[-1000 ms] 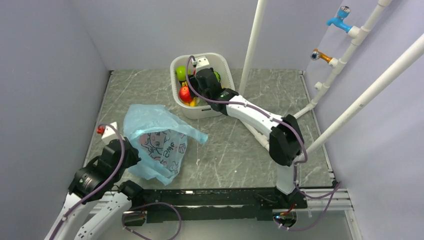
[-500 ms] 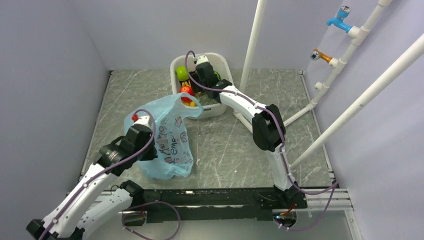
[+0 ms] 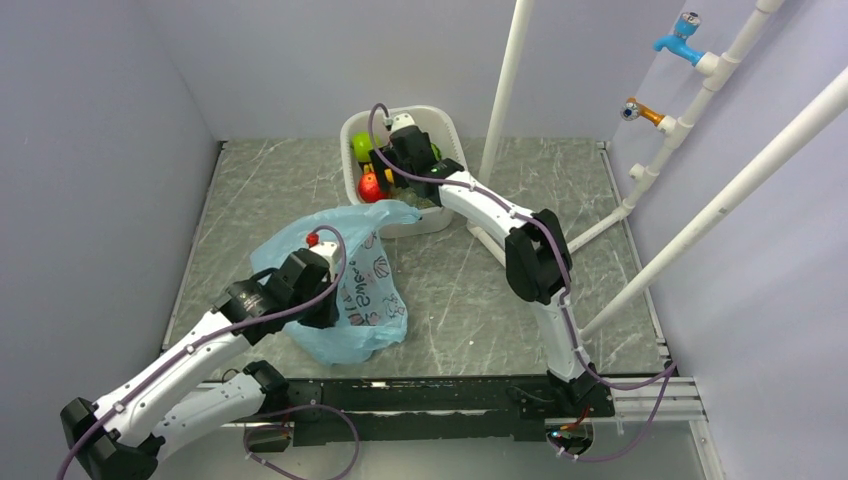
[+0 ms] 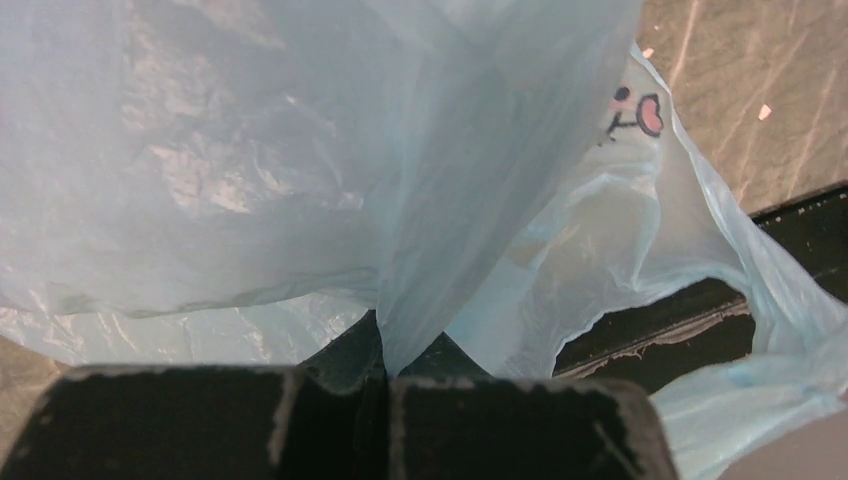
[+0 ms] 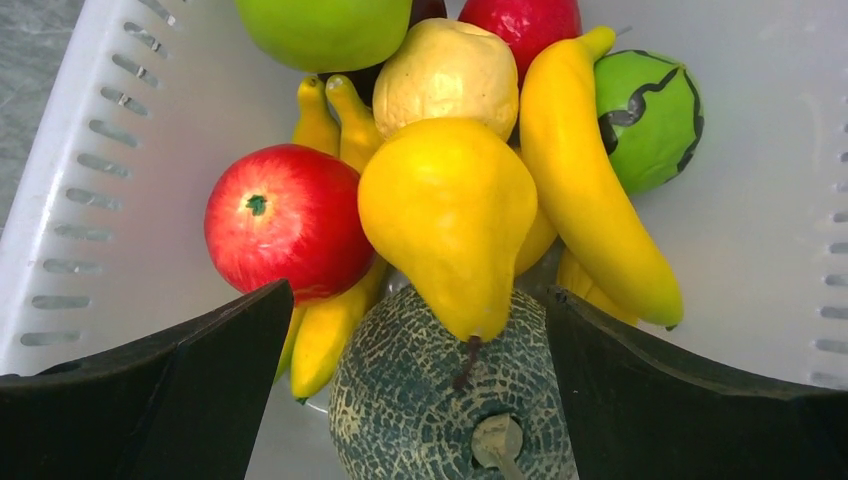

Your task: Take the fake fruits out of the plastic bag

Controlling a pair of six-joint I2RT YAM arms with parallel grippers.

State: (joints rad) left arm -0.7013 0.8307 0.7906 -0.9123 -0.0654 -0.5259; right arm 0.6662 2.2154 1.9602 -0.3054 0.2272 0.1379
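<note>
My left gripper (image 3: 318, 292) is shut on a fold of the light-blue plastic bag (image 3: 362, 292) and holds it up off the table. The film runs into the closed jaws in the left wrist view (image 4: 385, 350). No fruit shows through the bag. My right gripper (image 3: 396, 165) is open above the white basket (image 3: 452, 128). Its open jaws (image 5: 417, 300) straddle a yellow pear (image 5: 450, 210) and a netted melon (image 5: 440, 400). Beside them lie a red apple (image 5: 285, 220), a banana (image 5: 590, 190) and a green apple (image 5: 320, 30). The red apple (image 3: 370, 187) also shows from above.
A white upright pipe (image 3: 505, 90) stands just right of the basket. Slanted white pipes with a blue tap (image 3: 685, 35) and an orange valve (image 3: 640, 110) run along the right wall. A black rail (image 3: 430, 400) edges the table's near side.
My left gripper has moved right and away from the left wall with the bag, lowering it; the bag's top now hangs in front of the basket. The right gripper has shifted slightly back over the basket.
</note>
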